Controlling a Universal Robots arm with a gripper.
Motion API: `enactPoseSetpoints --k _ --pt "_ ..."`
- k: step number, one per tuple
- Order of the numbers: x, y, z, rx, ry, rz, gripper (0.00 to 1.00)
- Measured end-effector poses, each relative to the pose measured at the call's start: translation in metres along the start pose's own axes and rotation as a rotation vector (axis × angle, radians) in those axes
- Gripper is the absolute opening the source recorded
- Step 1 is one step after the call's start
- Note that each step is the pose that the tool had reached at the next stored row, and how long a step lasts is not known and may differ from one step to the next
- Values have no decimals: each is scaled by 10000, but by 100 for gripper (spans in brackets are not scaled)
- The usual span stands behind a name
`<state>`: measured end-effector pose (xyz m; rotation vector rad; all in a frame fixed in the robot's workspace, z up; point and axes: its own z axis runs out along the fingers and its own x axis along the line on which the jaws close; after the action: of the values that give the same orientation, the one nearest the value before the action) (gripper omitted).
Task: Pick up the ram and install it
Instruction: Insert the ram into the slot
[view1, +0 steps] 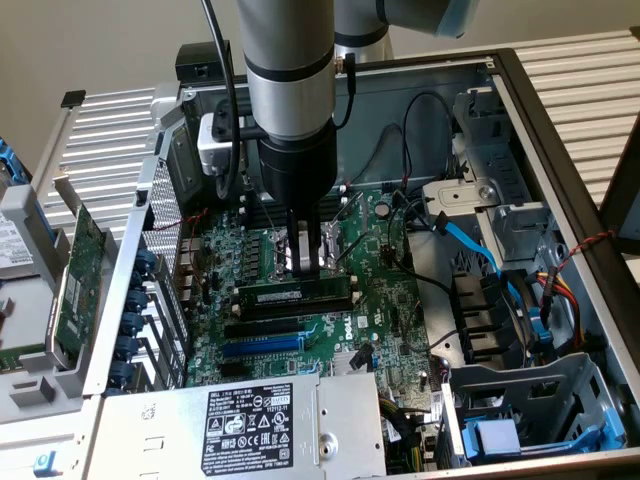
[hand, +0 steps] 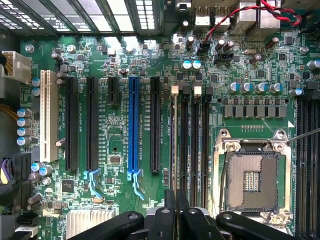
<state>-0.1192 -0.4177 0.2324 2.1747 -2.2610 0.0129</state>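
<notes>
While the arm hangs over an open computer case (view1: 560, 130), its tool (view1: 305, 262), fingers pressed together and pinching nothing, stands directly above the ram (view1: 295, 297). The stick stands on edge, label showing, in the memory slot nearest the blue slot (view1: 262, 343). Whether the tips touch its top edge cannot be told. The pick-up looks done and the seating step appears to be in hand. Finishing it would call for a straight, even push down the slot line until the end clips (hand: 175, 90) latch.
</notes>
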Motion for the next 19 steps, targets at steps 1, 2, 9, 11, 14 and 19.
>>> enactPoseSetpoints --k 1,2,9,11,14,19 --pt "0 0 -1 -1 1 3 13" --pt "0 0 -1 -1 2 9 13" --pt "0 0 -1 -3 -7 83 13" --pt "6 3 0 -3 -10 84 13" --pt "11 3 1 -3 -9 83 13" --pt "15 3 1 -2 -11 84 13"
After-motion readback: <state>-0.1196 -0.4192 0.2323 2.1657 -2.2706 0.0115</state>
